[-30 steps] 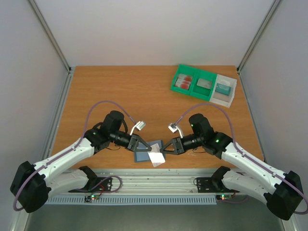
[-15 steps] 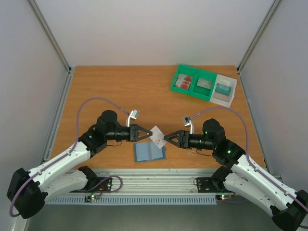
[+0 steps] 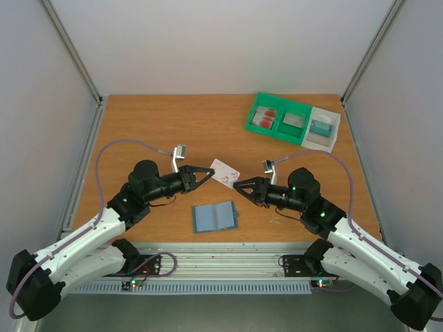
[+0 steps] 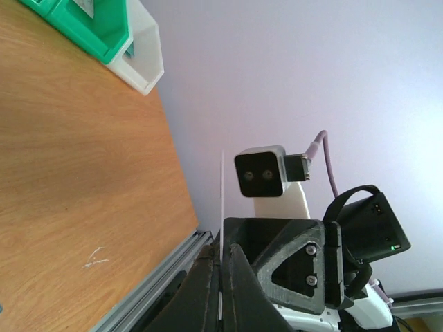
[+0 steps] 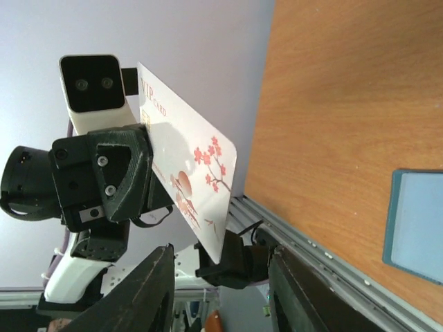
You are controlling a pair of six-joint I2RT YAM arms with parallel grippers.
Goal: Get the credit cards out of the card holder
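Credit card [image 3: 223, 173] hangs over the desk [image 3: 173, 131], clear of the card holder [image 3: 215, 217], pinched in the left tool [image 3: 210, 169]; the spread right tool [image 3: 238, 185] should grip its free edge squarely before release.

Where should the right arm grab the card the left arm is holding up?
Take the card by its free end, the part sticking out past the left gripper, with the right gripper coming from the right. It is held in the air, thin and flat, so the open jaws should probably close on its two faces.
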